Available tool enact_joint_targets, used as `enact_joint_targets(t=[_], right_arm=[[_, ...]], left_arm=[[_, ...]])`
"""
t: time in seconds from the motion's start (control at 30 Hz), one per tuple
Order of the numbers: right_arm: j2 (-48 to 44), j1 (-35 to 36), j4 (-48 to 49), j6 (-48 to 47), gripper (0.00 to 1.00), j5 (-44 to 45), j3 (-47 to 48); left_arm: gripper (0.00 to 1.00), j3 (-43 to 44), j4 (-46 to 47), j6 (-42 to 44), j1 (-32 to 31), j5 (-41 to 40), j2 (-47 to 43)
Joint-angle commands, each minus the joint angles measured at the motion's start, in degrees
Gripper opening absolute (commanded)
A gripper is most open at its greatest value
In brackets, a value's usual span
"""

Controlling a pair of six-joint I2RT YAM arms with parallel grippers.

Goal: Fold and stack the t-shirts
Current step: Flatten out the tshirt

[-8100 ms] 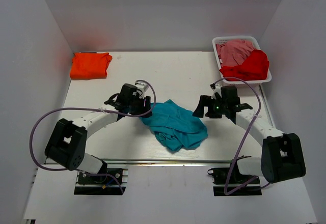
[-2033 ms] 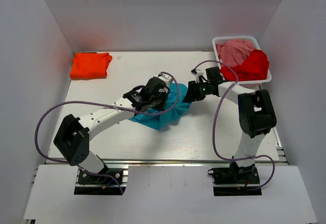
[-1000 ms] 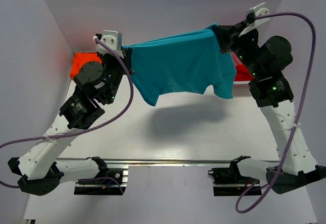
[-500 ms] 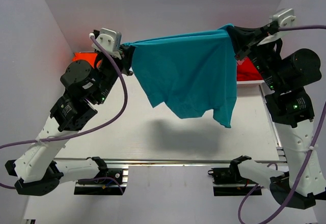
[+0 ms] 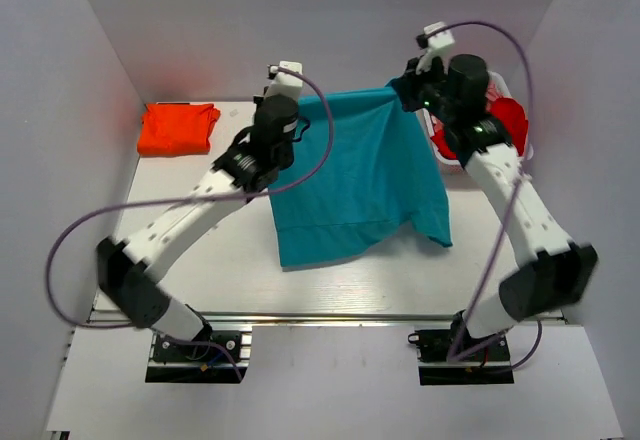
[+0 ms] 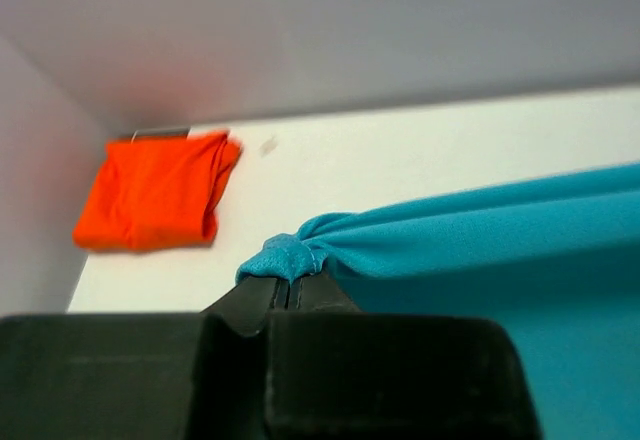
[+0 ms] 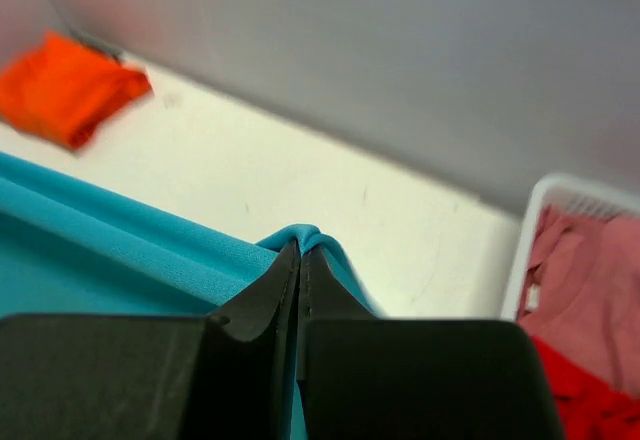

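White walls box in a smooth white tabletop. From overhead I see the teal t-shirt hanging between my two arms as a soft, spread sheet, above the middle of the table. The left gripper is pinched tight on one top corner and the right gripper on the other, with the cloth's upper edge stretched between them. An orange t-shirt lies folded into a compact rectangle in the far left corner. A red t-shirt is heaped in the white basket at far right. On the left wrist camera, the black fingers meet with a bunched knot of teal knit squeezed between them, taut folds running off to the right, and the orange bundle sits beyond by the wall. On the right wrist camera, the fingers are likewise closed on a gathered teal fold, and the basket's rim shows at right, holding a rumpled pink t-shirt over the red one.
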Motion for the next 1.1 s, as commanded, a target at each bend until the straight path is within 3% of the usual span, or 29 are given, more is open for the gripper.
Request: enact_joint_targets(t=[0.0,0.17,0.3,0.4,0.43,0.47,0.53,0.7,0.93,1.07], right_arm=[[8.67,-1.23,2.41,0.09,0.0,2.21,2.92],[27.93,-1.23,-2.24,1.23,0.0,1.51,14.68],[45.58,-1.41,-9.27,1.23,0.0,1.86,35.72],[51.51,-1.32,-9.29,2.64,0.36,2.39,38.09],[51.69,-1.41,-6.67,2.81,0.72,2.47,37.56],[51.17,-1.58,-5.78,2.81,0.9,2.3,36.08],[49.33,-1.41,-4.37,2.9,0.9,2.3,34.4],[43.62,-1.41,-4.63,4.04,0.9,2.39,29.83],[24.48,-1.32,-3.49,9.84,0.9,6.94,8.66],[18.14,-1.32,-3.13,11.51,0.9,11.07,-1.8]], left_arm=[[0.0,-0.17,-1.03,-4.1,6.79,-3.9,9.37],[0.0,9.92,-5.0,-9.3,14.26,6.12,27.56],[0.0,21.68,-10.44,-10.8,19.09,12.26,40.66],[0.15,28.49,-12.38,-11.32,21.38,15.35,47.0],[0.42,29.63,-13.17,-11.32,21.39,16.24,47.88],[0.6,30.42,-13.17,-11.32,22.09,16.94,47.89],[0.99,30.43,-13.17,-11.32,22.79,19.49,47.28],[1.0,23.59,-15.2,-13.87,22.8,24.85,39.56],[1.0,-4.14,-12.66,-21.25,22.8,40.48,21.11],[0.98,-14.11,-7.21,-22.57,21.65,50.83,14.68]])
